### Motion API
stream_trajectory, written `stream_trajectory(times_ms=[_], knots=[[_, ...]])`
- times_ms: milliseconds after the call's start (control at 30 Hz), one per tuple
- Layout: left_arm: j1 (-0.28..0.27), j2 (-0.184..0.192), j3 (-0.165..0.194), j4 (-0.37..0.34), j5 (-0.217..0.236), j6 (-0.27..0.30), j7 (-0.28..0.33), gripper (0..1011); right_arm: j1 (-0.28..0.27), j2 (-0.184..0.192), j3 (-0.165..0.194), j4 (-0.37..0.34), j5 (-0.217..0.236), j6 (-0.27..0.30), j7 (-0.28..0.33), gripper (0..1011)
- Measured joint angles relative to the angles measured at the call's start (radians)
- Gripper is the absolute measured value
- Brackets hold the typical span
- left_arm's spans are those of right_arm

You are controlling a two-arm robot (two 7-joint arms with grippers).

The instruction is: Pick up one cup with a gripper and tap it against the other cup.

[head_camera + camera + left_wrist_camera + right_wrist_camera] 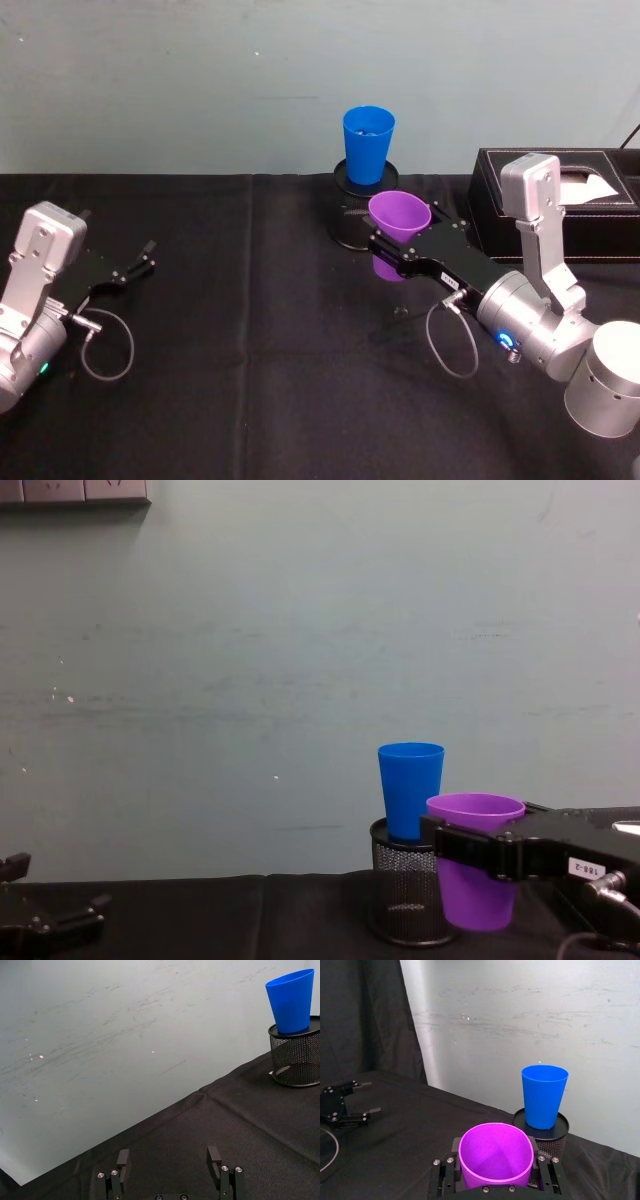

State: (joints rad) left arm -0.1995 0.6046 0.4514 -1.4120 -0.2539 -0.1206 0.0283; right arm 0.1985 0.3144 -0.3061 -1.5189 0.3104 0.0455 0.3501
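One cup (399, 218), seemingly lifted, in right pincer (395, 252)

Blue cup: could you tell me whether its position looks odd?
Yes: the blue cup stands upright atop the mesh holder, not on the table. The right gripper holds the purple cup near it; the left gripper idles open at the left. Nothing spilled.

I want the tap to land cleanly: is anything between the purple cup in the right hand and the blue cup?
Nothing lies between them. But the purple cup hangs level with the black mesh holder under the blue cup, so the right hand may need to rise first.
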Motion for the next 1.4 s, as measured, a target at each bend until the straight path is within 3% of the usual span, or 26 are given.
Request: stream_trajectory(times_ms=[1400], knots=[[0.0,0.0,0.0,0.0,0.0,0.0,0.0,1000,0.0,0.0,0.0,0.0,0.0,0.0,0.0,746]])
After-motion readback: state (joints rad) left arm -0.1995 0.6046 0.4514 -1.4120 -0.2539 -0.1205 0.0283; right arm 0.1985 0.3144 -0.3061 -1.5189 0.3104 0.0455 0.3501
